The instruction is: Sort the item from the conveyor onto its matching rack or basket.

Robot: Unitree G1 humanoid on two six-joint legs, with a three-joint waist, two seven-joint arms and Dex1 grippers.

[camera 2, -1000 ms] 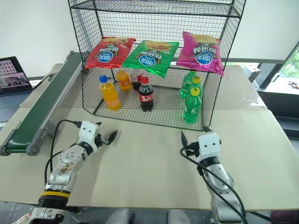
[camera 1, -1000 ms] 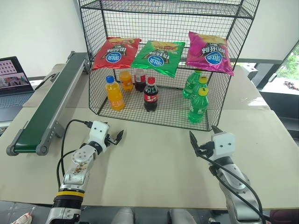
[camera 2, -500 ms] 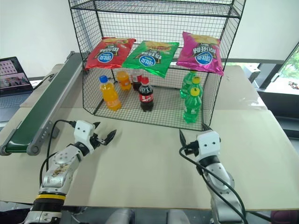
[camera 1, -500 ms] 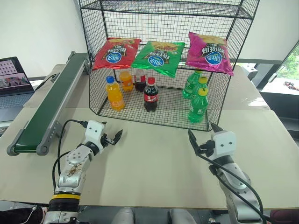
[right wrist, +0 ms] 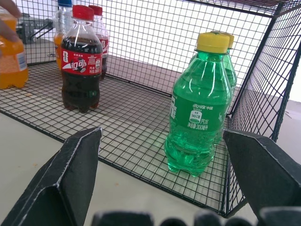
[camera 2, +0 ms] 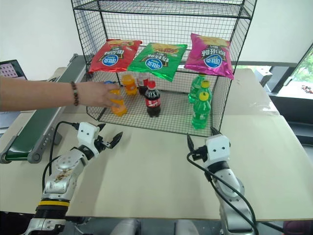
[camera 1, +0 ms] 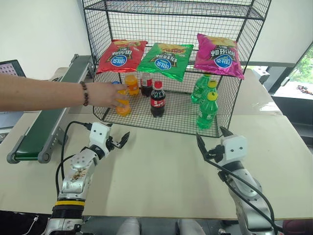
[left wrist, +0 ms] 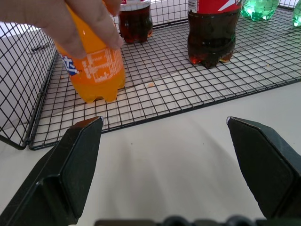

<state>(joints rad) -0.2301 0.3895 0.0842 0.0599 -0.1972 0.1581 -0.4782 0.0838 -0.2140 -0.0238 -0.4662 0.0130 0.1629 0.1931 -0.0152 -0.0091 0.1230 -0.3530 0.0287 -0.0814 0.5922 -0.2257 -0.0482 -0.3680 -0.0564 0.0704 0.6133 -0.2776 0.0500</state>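
The item, a small orange soda bottle with a blue-marked label, stands slightly tilted on the lowest tier of the black wire rack. A person's hand is wrapped around its upper part, also seen close up as the hand on the bottle. The green-belted conveyor runs along the left with nothing on its belt. My left gripper hovers open over the table in front of the rack, a short way from the bottle. My right gripper is open too, before the rack's right end.
On the same tier stand a red-capped cola bottle, a second orange bottle and green soda bottles. Three chip bags lie on the tier above. The person's arm crosses above the conveyor.
A person's arm has reached in from the left and closed its hand on the orange bottle in the rack. Both grippers have stayed open and nearly still.
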